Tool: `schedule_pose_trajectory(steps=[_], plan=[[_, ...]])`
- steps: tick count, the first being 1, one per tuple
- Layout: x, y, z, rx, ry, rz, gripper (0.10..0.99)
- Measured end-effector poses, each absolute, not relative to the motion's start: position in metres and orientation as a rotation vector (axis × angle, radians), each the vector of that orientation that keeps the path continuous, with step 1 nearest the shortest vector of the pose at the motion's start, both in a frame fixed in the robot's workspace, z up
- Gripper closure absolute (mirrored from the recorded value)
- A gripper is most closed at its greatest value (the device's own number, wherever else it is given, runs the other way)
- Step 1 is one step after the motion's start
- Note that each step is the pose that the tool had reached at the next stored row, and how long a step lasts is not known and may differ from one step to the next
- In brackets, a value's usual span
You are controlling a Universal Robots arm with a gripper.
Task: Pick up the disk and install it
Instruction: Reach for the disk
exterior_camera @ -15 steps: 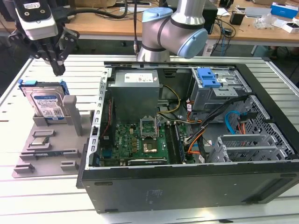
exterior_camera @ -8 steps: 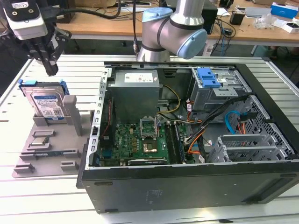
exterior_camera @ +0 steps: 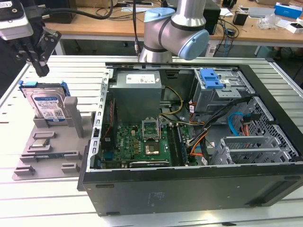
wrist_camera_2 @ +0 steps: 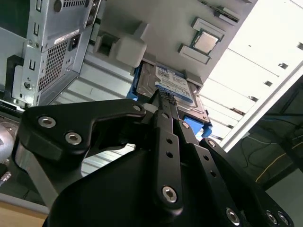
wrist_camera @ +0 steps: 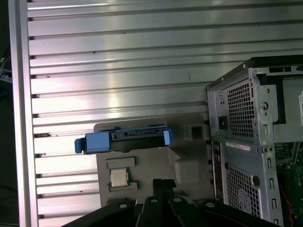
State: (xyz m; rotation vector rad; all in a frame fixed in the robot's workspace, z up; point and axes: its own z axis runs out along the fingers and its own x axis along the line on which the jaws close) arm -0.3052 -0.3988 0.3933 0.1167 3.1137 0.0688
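Exterior view: your gripper (exterior_camera: 41, 70) hangs at twelve o'clock of the disk (exterior_camera: 47, 106), clear of it. The disk stands on edge in a grey holder (exterior_camera: 45, 153), at nine o'clock of the computer case (exterior_camera: 189, 189).

Second wrist view: the gripper (wrist_camera_2: 163, 97) is narrow, fingers together, holding nothing, near the disk (wrist_camera_2: 174, 85).

First wrist view: the disk (wrist_camera: 125, 137) is edge-on in the holder, beside the case.

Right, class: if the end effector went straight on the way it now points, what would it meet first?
Probably the disk. The end effector points down just above its blue-framed top edge as it stands upright in the grey holder; depth is uncertain.
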Motion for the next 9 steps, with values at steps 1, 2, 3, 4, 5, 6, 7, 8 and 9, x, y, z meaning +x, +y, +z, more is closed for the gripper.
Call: schedule_pose_trajectory(steps=[1,2,3,4,5,6,7,8,9], plan=[[-0.307,-0.399,0.393,0.117,3.114,0.069,0.980],[-0.309,-0.399,0.393,0.117,3.114,0.069,0.980],[-0.312,-0.399,0.393,0.117,3.114,0.069,0.980],[-0.315,-0.399,0.393,0.117,3.114,0.069,0.980],[-0.316,-0.399,0.393,0.117,3.114,0.069,0.980],[-0.318,-0.399,0.393,0.117,3.114,0.069,0.980],[-0.322,-0.399,0.393,0.116,3.114,0.069,0.980],[-0.325,-0.399,0.393,0.117,3.114,0.069,0.980],[-0.328,-0.399,0.393,0.117,3.114,0.069,0.980]])
